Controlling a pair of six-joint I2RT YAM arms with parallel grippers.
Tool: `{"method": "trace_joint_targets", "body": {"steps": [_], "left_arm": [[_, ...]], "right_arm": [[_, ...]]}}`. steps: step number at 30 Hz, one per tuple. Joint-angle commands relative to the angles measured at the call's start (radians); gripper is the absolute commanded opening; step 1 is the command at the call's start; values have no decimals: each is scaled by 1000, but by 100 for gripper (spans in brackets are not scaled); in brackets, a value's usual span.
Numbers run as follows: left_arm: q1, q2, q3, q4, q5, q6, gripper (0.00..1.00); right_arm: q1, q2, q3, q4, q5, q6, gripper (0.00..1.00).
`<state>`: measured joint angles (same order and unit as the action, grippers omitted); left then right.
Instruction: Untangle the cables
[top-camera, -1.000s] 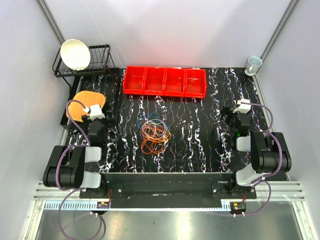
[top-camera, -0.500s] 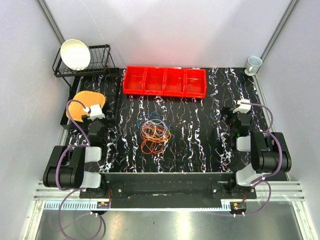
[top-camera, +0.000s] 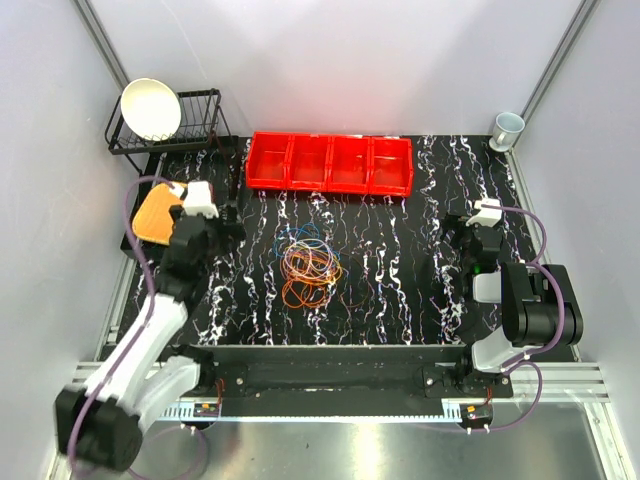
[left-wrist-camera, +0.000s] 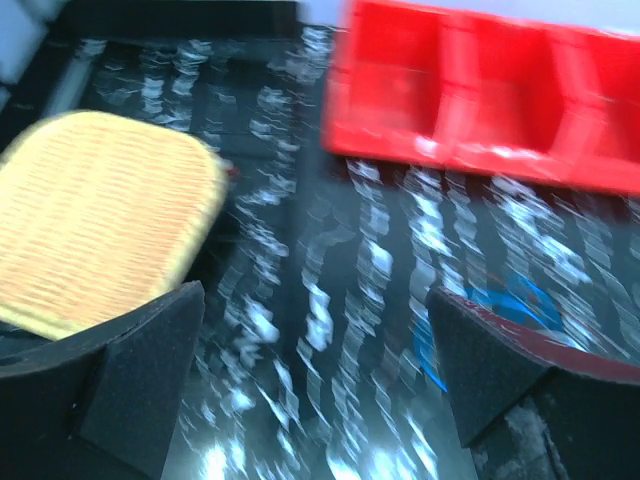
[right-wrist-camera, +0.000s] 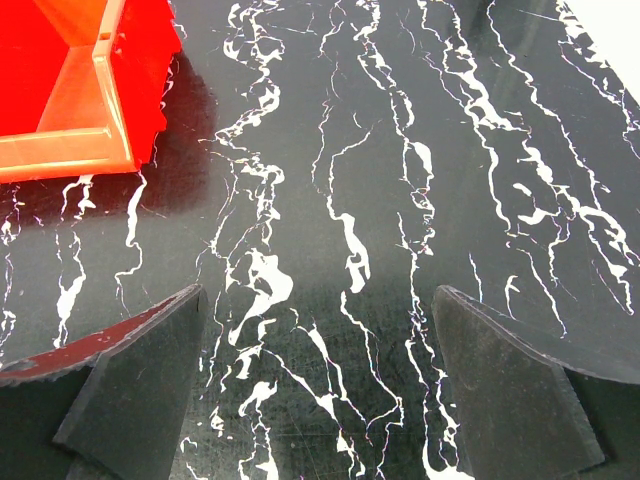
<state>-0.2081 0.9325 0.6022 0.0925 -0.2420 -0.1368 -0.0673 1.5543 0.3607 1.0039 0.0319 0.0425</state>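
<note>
The cables (top-camera: 310, 265) lie in one tangled pile of orange, yellow, blue, white and purplish loops in the middle of the black marbled table. My left gripper (top-camera: 228, 222) is open and empty, raised to the left of the pile and apart from it. Its wrist view is blurred and shows the gripper (left-wrist-camera: 320, 370) over bare table, with a bit of blue cable (left-wrist-camera: 515, 300) by the right finger. My right gripper (top-camera: 450, 235) is open and empty at the right side, far from the pile. Its wrist view (right-wrist-camera: 320, 380) shows only table between the fingers.
A red four-compartment bin (top-camera: 330, 163) stands behind the pile and shows in the left wrist view (left-wrist-camera: 480, 100) and the right wrist view (right-wrist-camera: 60, 90). An orange woven mat (top-camera: 150, 215) lies at the left. A dish rack (top-camera: 195, 125) holds a white plate (top-camera: 150, 108). A cup (top-camera: 507, 128) stands back right.
My left arm has unfolded from its rest pose and swung its gripper forward and to the right, over the mat's edge. The cables and the right arm have not moved.
</note>
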Motion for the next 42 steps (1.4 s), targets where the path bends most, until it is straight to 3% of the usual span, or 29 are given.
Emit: {"method": "trace_joint_targets", "body": {"steps": [1,4,5,7,8,9,10,19,23,26,28,29,31,32,33,35,36,37,38,39,42], "left_arm": [[-103,-230,114,-267,-11,-87,99],[-113,-354,104,-237,30,-217,99],[-113,-383,79,-229,-62,-280,99],[-111,-448,-17,-432,-333,-716,99],[-93,-464,-53,-504,-336,-835,99],[-79,-486,-74,-425,-268,-739,99],[-70,-488,-90,-384,-111,-695,99],[-71,-169,61,-522,196,-511,99],[-158,-72,41,-479,227,-498,98],[-220,11,53,-474,208,-494,90],[-249,37,59,-465,185,-494,85],[-276,55,59,-458,184,-492,83],[-301,74,59,-441,155,-495,80],[-321,90,56,-435,144,-498,77],[-327,95,51,-427,138,-507,76],[-338,104,39,-413,135,-514,73],[-343,107,33,-398,135,-518,72],[-346,109,24,-392,130,-518,71],[-349,118,21,-389,124,-518,70],[-350,124,18,-386,112,-520,69],[-358,153,5,-372,104,-524,66]], "right_arm": [[-2,-2,21,35,-10,-12,100],[-2,-2,21,36,-10,-12,100],[-2,-2,21,35,-10,-12,100],[-2,-2,21,36,-10,-12,100],[-2,-3,23,36,-10,-10,100],[-2,-2,23,35,-9,-12,100],[-2,-2,21,36,-9,-12,100],[0,-5,6,64,2,-7,100],[38,-88,24,-14,-21,-38,100],[128,-253,92,-243,29,-93,100],[147,-341,131,-348,92,33,100],[150,-361,192,-400,62,168,100],[149,-404,242,-493,-230,322,100],[149,-407,244,-452,-357,377,100],[149,-386,225,-291,-550,458,100],[149,-309,164,-52,-627,754,100],[144,-205,190,26,-736,802,100],[147,-156,237,-20,-795,822,100],[149,-119,327,-116,-823,807,100],[156,-91,337,-227,-795,791,100],[182,-149,297,-338,-632,715,100]]}}
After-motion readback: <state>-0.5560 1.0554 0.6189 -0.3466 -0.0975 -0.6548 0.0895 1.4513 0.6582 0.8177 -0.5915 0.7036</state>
